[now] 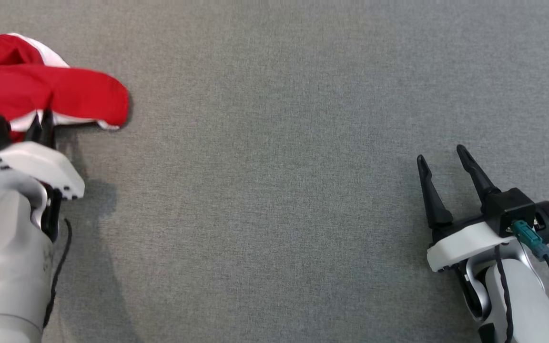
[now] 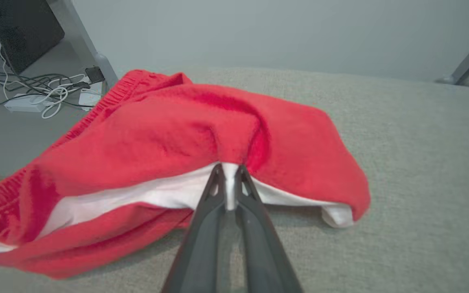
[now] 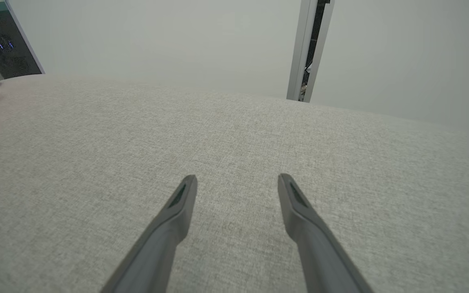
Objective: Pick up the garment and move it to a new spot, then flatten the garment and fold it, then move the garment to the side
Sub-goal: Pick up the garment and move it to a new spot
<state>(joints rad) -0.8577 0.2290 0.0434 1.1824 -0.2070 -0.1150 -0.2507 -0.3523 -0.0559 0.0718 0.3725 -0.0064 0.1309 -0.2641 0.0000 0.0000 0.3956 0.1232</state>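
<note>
Grey fabric counter (image 1: 274,200). The left end effector (image 2: 229,181) is clamped on the white hem of the red garment (image 2: 157,138), bunched directly ahead of it. The right end effector (image 1: 442,156), spread wide, has the garment far to its left.

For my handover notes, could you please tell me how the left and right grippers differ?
The left gripper is shut on the garment's white edge; the right gripper is open, holding nothing. The left is at the garment; the right is far from it. Both have dark fingers.
</note>
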